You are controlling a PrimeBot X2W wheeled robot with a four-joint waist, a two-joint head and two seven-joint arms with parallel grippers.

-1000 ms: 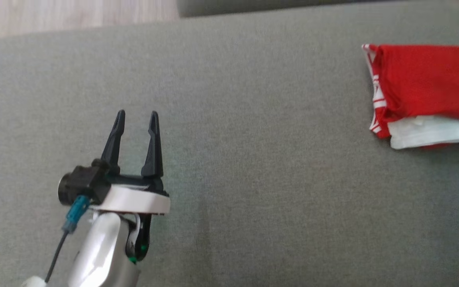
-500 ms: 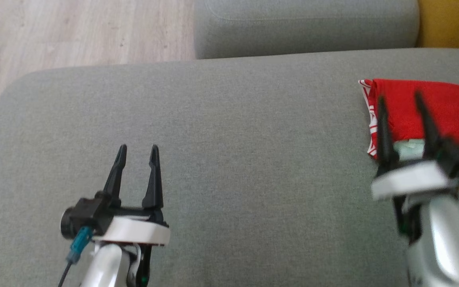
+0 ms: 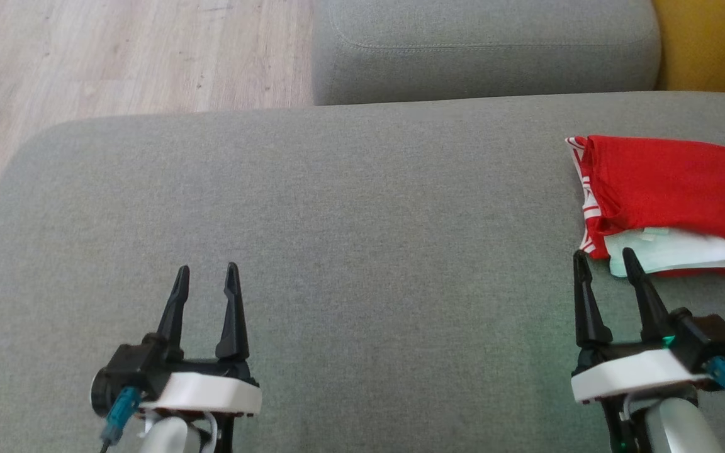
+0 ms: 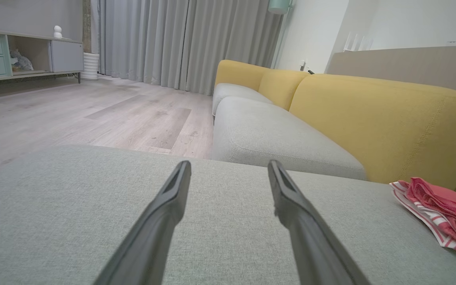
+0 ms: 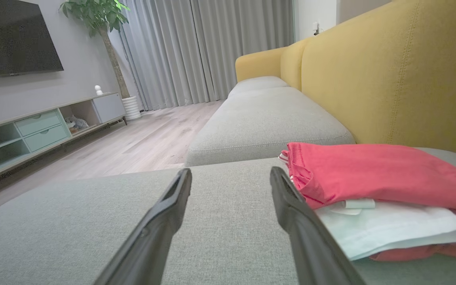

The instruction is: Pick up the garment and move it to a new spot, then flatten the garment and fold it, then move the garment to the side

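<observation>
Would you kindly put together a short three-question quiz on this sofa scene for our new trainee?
1. True or false: the right pincer is shut on the red garment.
2. On the grey cushion, the garment lies toward the robot's: A) left, B) right, C) middle.
3. What colour is the layer peeking out from under the garment's top fold?

Key: 1 false, its fingers stand apart with nothing between them; 2 B; 3 white.

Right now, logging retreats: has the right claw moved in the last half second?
Yes: the right claw drew back toward the robot, from over the red garment to its near left corner.
</observation>
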